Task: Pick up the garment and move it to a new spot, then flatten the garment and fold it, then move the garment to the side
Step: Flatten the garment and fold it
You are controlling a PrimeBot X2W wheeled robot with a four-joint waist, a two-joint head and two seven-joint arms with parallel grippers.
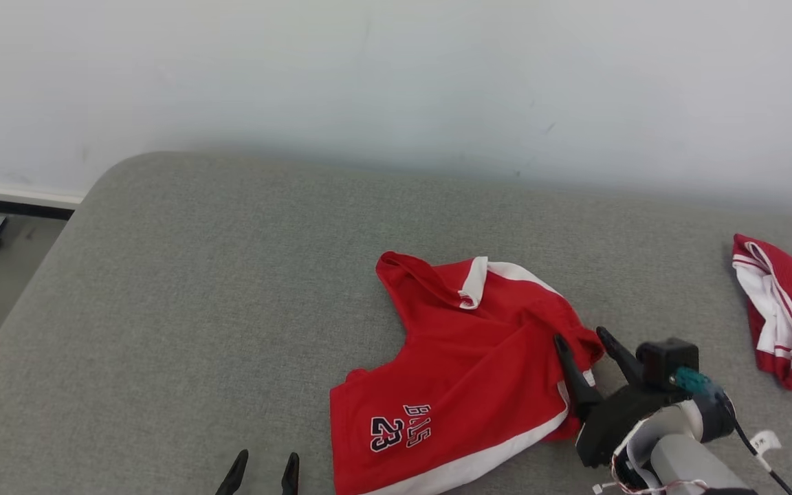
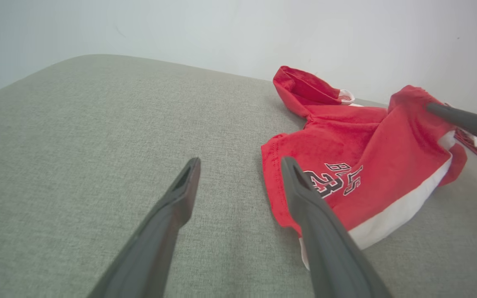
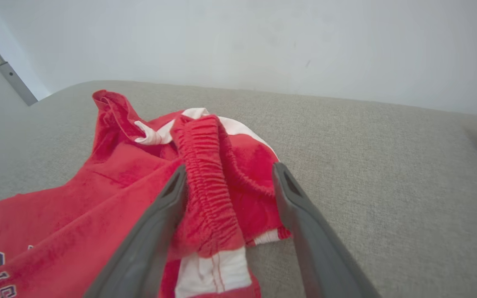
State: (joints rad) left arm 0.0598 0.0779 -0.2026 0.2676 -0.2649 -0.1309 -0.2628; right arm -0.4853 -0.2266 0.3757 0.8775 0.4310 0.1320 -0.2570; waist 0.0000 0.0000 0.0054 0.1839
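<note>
1. Red basketball shorts (image 1: 465, 371) with white trim are seen crumpled on the grey fabric cushion (image 1: 196, 289), right of centre and close to the near edge.
2. "23" print (image 1: 388, 433) is seen on the flatter near leg. The waist end is bunched up.
3. Right gripper (image 1: 581, 335): jaws are spread. The raised elastic waistband (image 3: 205, 174) is straddled, not pinched, and one finger (image 3: 155, 231) is touched by the fabric.
4. Left gripper (image 1: 267, 455): jaws are spread and nothing is held. It is positioned over bare cushion, just beside the shorts' left hem.
5. Second red-and-white garment (image 1: 788, 309) is seen bunched at the right edge, well apart from the shorts.
6. White wall (image 1: 396, 69) is seen behind the cushion.
</note>
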